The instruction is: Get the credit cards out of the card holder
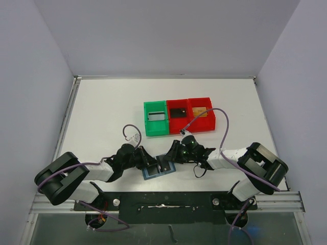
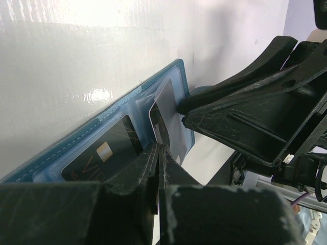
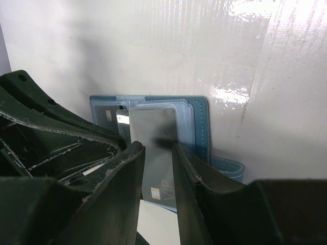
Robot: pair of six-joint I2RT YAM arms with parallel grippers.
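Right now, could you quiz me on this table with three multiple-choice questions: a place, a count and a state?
1. Where is the card holder? A between the left gripper and right gripper; B on the floor; C against the back wall.
2. How many plastic bins stand in the row? A two; B three; C five.
3. The card holder is: A folded shut; B standing on edge; C spread open.
Answers: 1 A, a gripper sits at each side of it. 2 B, one green, two red. 3 C, a dark card shows in its pocket.
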